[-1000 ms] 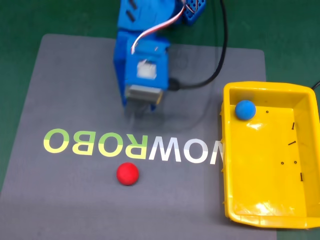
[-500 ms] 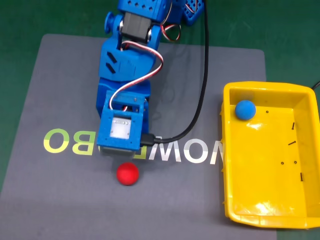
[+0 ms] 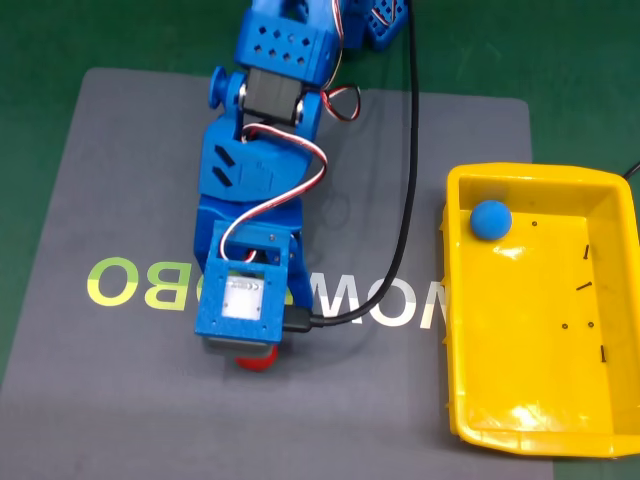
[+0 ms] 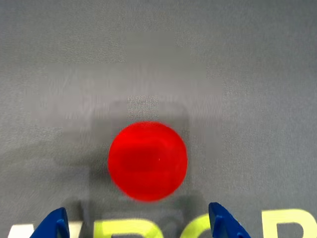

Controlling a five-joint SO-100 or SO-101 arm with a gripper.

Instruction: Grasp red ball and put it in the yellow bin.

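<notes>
In the wrist view the red ball lies on the grey mat, straight ahead of my gripper. The two blue fingertips stand wide apart at the bottom edge, open, with nothing between them. In the fixed view my blue arm reaches over the mat. Its wrist block covers most of the red ball, leaving a red sliver at its lower edge. The yellow bin stands at the right, across the mat's right edge.
A blue ball rests in the bin's upper left corner, with small dark specks on the bin floor. The grey mat bears large letters and lies on a green table. A black cable trails from the wrist.
The arm has stretched forward and down over the mat. Its wrist block now sits above the red ball, which lay in plain sight before. Neither ball has moved.
</notes>
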